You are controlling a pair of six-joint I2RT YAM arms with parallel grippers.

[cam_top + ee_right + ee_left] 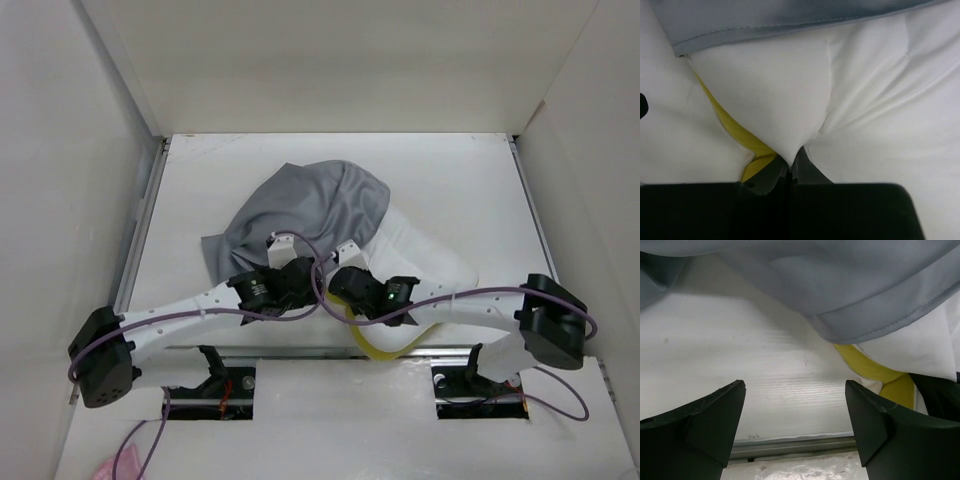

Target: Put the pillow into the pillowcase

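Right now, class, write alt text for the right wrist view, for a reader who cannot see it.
The right gripper is shut on a fold of the white pillow, beside its yellow band. The grey pillowcase hem crosses the top of the picture, overlapping the pillow.

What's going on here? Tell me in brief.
The robot is working a pillow into a grey pillowcase. The right gripper is shut on the pillow's white fabric beside its yellow band. The left gripper is open and empty over the table, just short of the pillowcase hem. The pillow's far end is covered; its near end is out.
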